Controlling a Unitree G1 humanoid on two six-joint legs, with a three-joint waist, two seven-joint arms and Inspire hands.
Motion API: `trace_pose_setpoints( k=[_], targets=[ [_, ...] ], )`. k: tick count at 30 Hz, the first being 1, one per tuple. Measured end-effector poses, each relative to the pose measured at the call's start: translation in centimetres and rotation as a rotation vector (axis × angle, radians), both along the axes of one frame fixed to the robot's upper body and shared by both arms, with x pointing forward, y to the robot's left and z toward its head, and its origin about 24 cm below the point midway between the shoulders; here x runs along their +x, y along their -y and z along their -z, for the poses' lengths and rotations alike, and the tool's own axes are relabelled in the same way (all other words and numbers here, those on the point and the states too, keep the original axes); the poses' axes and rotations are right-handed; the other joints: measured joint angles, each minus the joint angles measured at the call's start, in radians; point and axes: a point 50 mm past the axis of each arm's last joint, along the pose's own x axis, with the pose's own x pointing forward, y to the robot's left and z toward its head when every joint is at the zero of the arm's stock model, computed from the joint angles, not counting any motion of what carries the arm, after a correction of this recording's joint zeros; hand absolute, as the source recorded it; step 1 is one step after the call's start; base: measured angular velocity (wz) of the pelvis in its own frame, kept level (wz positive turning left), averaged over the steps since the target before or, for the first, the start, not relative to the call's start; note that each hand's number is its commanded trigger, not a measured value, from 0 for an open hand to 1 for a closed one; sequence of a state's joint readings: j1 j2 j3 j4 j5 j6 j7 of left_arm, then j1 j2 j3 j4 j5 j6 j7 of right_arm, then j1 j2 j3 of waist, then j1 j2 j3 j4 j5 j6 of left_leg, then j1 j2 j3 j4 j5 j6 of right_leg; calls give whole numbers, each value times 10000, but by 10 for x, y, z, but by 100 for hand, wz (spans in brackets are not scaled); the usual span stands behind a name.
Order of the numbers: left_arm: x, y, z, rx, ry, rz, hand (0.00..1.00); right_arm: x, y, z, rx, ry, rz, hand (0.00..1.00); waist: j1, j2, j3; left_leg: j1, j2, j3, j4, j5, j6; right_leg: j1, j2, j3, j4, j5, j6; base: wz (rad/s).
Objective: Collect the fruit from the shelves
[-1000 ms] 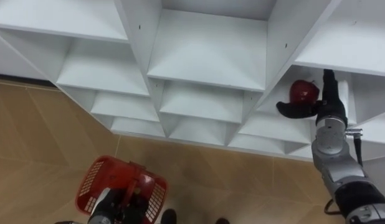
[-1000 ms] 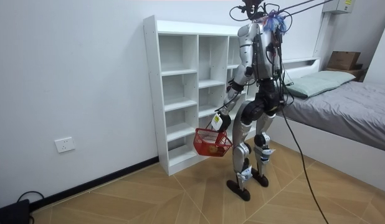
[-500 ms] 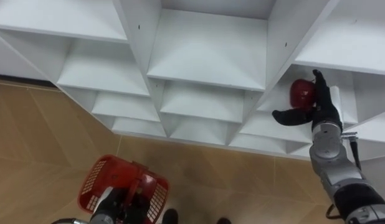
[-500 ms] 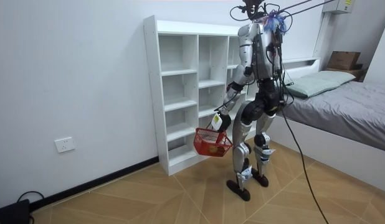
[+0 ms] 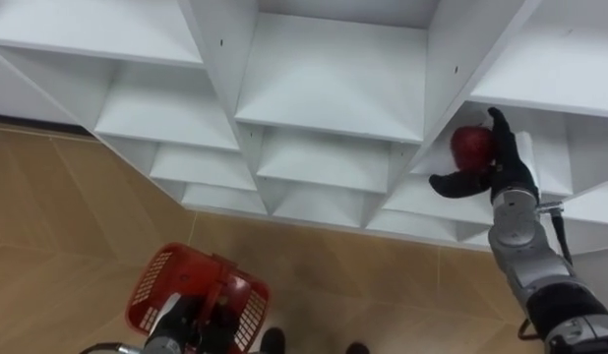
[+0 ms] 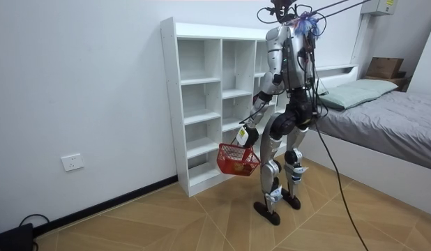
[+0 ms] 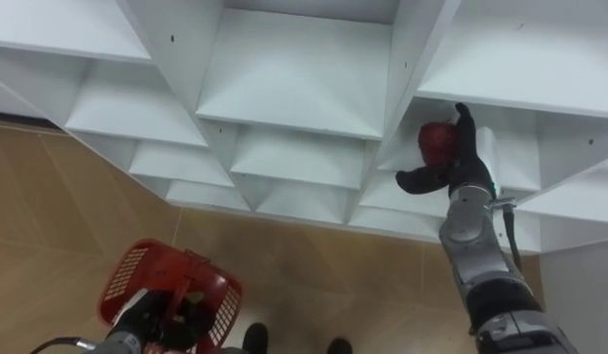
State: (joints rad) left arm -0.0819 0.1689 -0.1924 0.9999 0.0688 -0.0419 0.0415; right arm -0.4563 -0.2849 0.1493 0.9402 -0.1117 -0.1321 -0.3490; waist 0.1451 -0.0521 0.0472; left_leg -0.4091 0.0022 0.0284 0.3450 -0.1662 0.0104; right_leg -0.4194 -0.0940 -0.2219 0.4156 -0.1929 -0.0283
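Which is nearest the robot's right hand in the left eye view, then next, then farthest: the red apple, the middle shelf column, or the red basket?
1. Red apple: at the right hand, far right of the view.
2. Middle shelf column: left of the hand.
3. Red basket: far lower left, in the left hand.

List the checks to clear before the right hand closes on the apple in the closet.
1. Reach: ok, right hand is beside the apple, straight fingers alongside it, thumb spread below.
2. Fingers touching the apple: cannot tell.
3. Grasp closed: not ok, the hand is open.
4. Apple inside its closet compartment: ok.
5. Carrier ready: ok, basket is low at the robot's left, left hand curled round its handle.
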Motion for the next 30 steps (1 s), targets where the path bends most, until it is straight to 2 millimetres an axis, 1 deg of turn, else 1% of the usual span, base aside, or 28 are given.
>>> trace_pose_setpoints(
  k=[5, 13, 15, 20, 21, 22, 23, 28, 30],
  targets=[
    [5, 3, -2, 96, 143, 168, 100, 1, 1, -1, -447, -36, -218, 0, -4, 1, -1, -59, 2, 8, -8, 11, -4, -72, 0, 12, 16, 3, -5, 0],
    [10, 8, -4, 102, 294, 471, 100, 5, 2, -7, -557, 168, -156, 0, 4, -1, -2, -253, -10, 26, 8, 36, -5, -339, -33, 28, 149, 5, -7, 0],
    [11, 10, -5, 82, 335, 571, 100, 7, 1, -10, -578, 291, -152, 0, 4, -1, -2, -347, -8, 51, 7, 65, -9, -446, -29, 89, 148, 17, -28, 0],
    [10, 11, -4, -122, 343, 373, 100, 7, 0, -9, -739, 237, -198, 0, 8, 0, -2, -344, 2, 59, 7, 77, -20, -448, -13, 110, 146, 25, -41, 0],
    [11, 11, -4, -131, 349, 366, 100, 6, 0, -8, -782, 212, -208, 17, 7, 0, -2, -345, 4, 58, 6, 77, -21, -448, -13, 107, 146, 25, -42, 0],
    [11, 11, -4, -131, 349, 366, 100, 6, 0, -8, -787, 215, -201, 55, 8, 0, -2, -346, 3, 58, 5, 77, -21, -448, -13, 105, 146, 25, -42, 0],
    [11, 11, -4, -130, 352, 365, 100, 6, 0, -8, -790, 212, -195, 100, 9, 0, -2, -347, 4, 58, 5, 77, -21, -448, -13, 104, 146, 25, -42, 0],
    [11, 11, -5, -126, 355, 365, 100, 6, 4, -10, -974, 316, -17, 100, 5, 3, -4, -353, 2, 44, 2, 77, -21, -448, -14, 87, 142, 25, -42, 0],
    [10, 11, -4, -108, 331, 355, 100, 6, 7, -11, -1528, 264, -327, 100, -54, -5, -9, -342, 3, 59, 7, 78, -21, -445, -12, 80, 146, 35, -51, -4]
  ],
)
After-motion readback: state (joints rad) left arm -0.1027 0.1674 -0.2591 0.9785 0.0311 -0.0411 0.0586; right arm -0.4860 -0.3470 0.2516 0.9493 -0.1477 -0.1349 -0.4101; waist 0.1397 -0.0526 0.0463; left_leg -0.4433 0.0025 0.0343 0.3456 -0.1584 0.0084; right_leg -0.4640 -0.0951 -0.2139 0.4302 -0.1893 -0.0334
